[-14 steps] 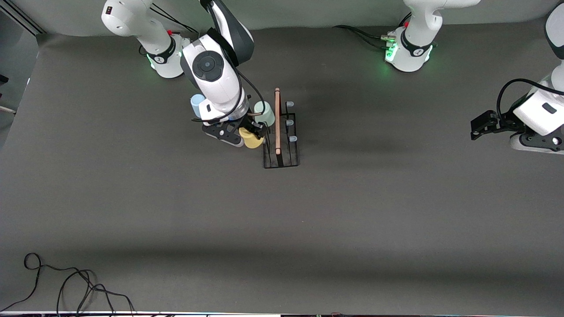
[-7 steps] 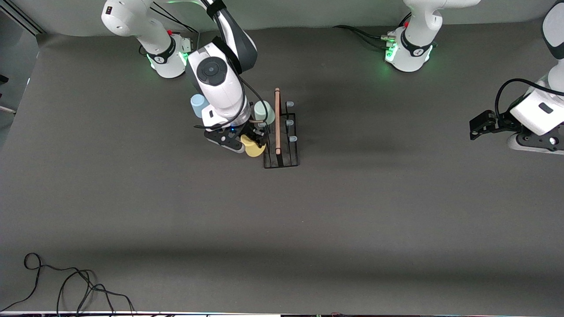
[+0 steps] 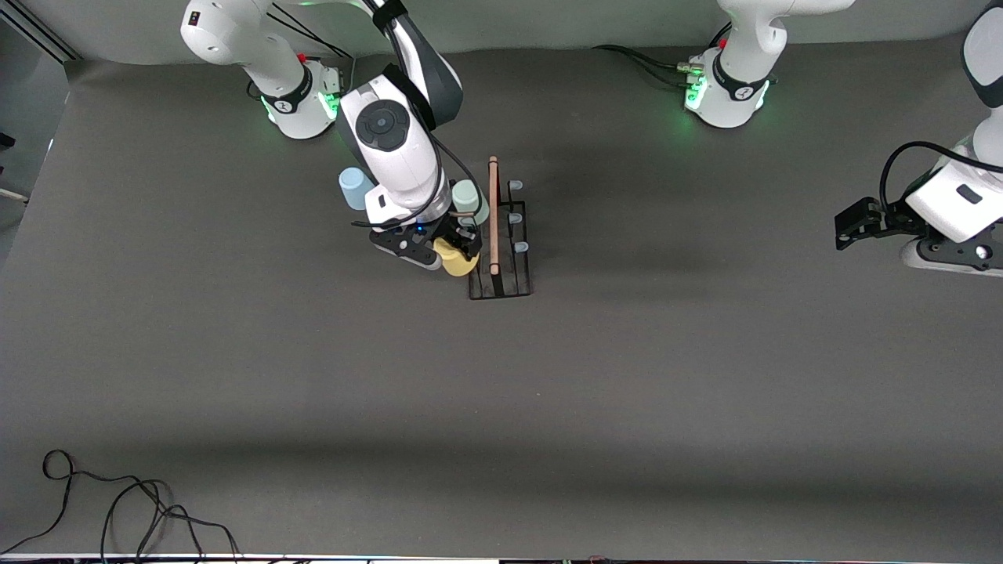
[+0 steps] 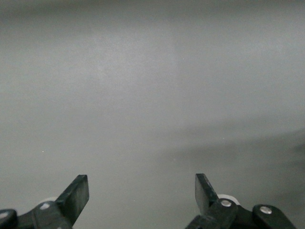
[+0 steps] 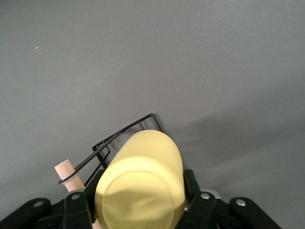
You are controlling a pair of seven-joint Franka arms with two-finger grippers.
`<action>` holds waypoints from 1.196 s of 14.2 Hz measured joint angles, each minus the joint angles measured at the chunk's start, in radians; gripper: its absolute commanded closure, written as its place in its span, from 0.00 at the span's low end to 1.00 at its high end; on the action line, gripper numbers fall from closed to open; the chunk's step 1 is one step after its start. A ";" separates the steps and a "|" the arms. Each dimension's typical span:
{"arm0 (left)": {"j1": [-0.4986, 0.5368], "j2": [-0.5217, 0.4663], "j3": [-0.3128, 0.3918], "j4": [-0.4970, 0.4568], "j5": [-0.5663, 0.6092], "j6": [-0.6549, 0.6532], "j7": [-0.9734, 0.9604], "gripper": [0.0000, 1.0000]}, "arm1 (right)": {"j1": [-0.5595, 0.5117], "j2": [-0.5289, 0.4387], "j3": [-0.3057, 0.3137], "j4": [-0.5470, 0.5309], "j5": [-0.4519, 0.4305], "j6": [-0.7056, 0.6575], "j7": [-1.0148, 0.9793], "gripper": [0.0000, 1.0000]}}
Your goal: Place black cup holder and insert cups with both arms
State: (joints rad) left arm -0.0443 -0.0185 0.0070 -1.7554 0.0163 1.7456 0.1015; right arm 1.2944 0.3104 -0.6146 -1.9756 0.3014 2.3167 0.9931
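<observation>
The black cup holder point(image 3: 501, 270) stands in the middle of the table, its wooden rod point(image 3: 493, 215) along the top. A pale green cup point(image 3: 468, 197) sits upturned on one of its pegs. My right gripper point(image 3: 456, 249) is shut on the yellow cup point(image 3: 458, 262), held tilted at the holder's side toward the right arm's end. In the right wrist view the yellow cup point(image 5: 143, 181) fills the jaws, with the holder's wire point(image 5: 125, 137) and rod point(image 5: 64, 171) just under it. A light blue cup point(image 3: 353, 188) stands on the table, partly hidden by the right arm. My left gripper point(image 3: 850, 222) waits open at the left arm's end, over bare table point(image 4: 143, 95).
Loose black cables point(image 3: 125, 509) lie at the table's front corner on the right arm's end. The two green-lit bases point(image 3: 302, 106) point(image 3: 725, 98) stand along the back edge. Several pale-tipped pegs point(image 3: 515, 227) stand bare on the holder's side toward the left arm's end.
My right gripper has carried the yellow cup a little closer to the holder and slightly lower in the front view. The left arm has barely shifted.
</observation>
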 measured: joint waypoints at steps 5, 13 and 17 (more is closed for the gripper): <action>0.000 0.002 0.000 0.000 0.000 0.001 0.000 0.01 | 0.000 0.001 0.003 -0.001 0.001 -0.001 0.009 0.00; 0.000 0.003 0.000 0.000 0.000 0.001 0.000 0.01 | 0.000 -0.004 0.002 0.001 0.002 -0.002 0.019 0.00; -0.001 0.003 0.000 0.000 0.001 0.001 0.000 0.01 | -0.012 -0.043 -0.104 0.120 -0.003 -0.282 -0.122 0.00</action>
State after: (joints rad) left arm -0.0448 -0.0157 0.0070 -1.7554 0.0169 1.7463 0.1015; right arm 1.2825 0.2672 -0.7190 -1.8559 0.2983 2.0345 0.8715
